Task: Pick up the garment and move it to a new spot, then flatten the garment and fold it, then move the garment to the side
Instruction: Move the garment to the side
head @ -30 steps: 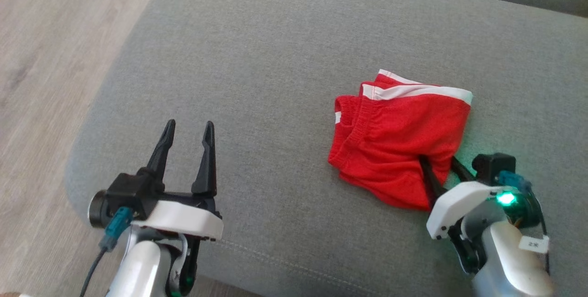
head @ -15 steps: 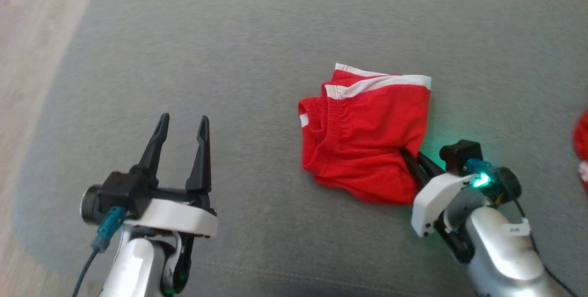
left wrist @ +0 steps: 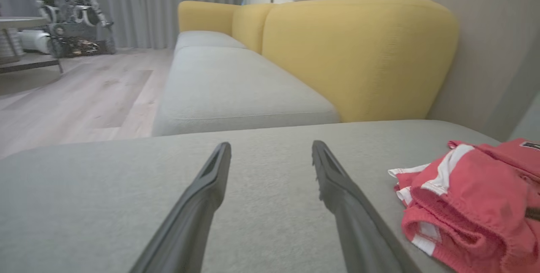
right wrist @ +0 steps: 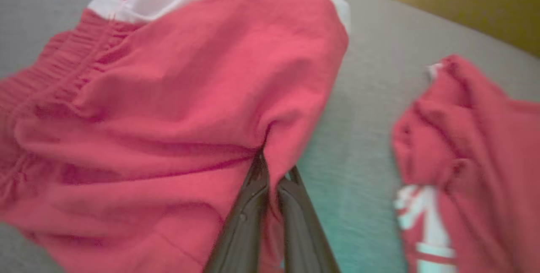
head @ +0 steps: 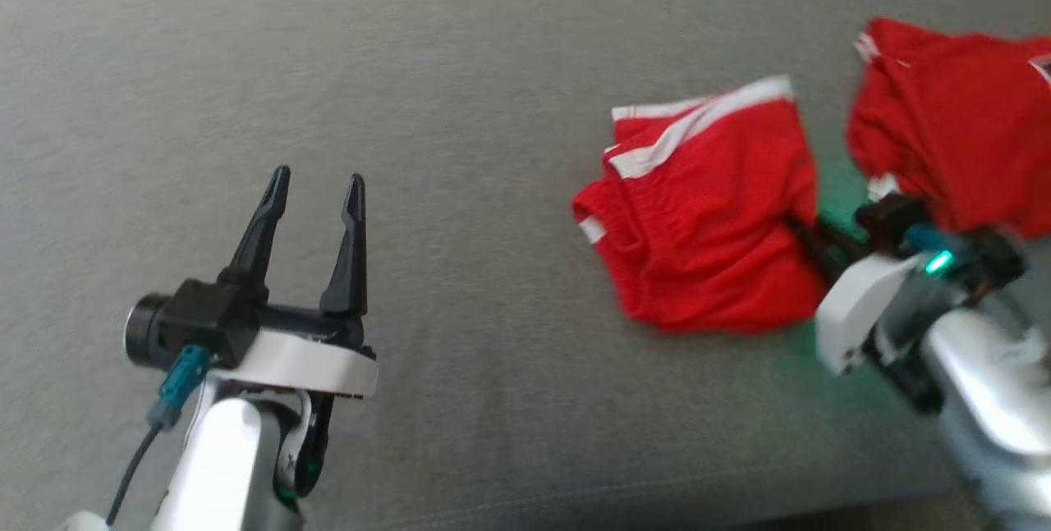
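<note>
The garment (head: 706,211), red shorts with white stripes, lies folded on the grey sofa cushion (head: 493,63). My right gripper (head: 800,227) is shut on the garment's right edge; in the right wrist view the two dark fingers (right wrist: 249,218) meet with a pinch of red cloth (right wrist: 190,95) between the tips of the gripper (right wrist: 265,159). My left gripper (head: 316,178) stands open over bare cushion, well left of the garment, nothing between its fingers. The left wrist view has the garment (left wrist: 464,188) at its right, beside that open gripper (left wrist: 270,146).
A second red garment with white trim (head: 952,129) lies just right of the first, a strip of cushion between them (right wrist: 472,159). A yellow backrest (left wrist: 358,53) and another grey seat stand beyond; wood floor (left wrist: 63,104) is off the cushion's edge.
My right gripper has shut on the garment's edge. The head camera has swung, bringing the second red garment into view. The left gripper stays open.
</note>
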### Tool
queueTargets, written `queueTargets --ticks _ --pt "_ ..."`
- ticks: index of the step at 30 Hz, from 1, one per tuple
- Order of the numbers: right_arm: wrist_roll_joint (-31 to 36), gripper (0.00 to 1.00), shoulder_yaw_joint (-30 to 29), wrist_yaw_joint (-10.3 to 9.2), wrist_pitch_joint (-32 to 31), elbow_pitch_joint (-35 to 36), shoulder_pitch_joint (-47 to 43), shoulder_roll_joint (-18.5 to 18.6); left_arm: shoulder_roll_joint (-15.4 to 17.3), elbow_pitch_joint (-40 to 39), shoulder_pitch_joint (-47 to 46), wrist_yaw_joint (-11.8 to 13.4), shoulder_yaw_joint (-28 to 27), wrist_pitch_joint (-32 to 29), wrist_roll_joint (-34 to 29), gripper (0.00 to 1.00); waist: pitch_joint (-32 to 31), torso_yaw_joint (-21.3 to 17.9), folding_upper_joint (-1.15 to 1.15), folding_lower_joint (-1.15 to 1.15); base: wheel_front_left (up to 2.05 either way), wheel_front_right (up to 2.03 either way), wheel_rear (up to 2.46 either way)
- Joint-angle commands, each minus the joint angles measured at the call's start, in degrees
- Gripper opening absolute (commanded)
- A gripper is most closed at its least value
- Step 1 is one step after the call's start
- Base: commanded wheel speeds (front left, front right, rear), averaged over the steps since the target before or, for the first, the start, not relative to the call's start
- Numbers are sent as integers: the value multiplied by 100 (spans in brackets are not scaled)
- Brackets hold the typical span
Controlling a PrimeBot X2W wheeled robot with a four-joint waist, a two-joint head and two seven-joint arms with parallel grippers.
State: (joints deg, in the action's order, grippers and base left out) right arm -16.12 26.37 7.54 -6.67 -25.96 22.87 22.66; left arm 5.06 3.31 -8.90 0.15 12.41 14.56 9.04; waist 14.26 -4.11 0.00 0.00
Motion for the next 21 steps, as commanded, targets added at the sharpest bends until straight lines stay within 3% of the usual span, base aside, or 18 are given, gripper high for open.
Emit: queueTargets --ticks 1,15,21 --pt "-69 0 54 -5 -2 209 248 255 88 -205 -242 -29 -151 43 -69 100 213 -370 0 0 0 0 0" --pt "-243 0 -645 -5 60 248 1077 1751 191 -201 -695 -141 6 43 -212 100 867 -811 0 0 0 0 0" --pt "-235 0 -1189 -5 -97 110 1230 1846 268 -216 -814 -164 11 43 -222 100 1051 -982 0 0 0 0 0"
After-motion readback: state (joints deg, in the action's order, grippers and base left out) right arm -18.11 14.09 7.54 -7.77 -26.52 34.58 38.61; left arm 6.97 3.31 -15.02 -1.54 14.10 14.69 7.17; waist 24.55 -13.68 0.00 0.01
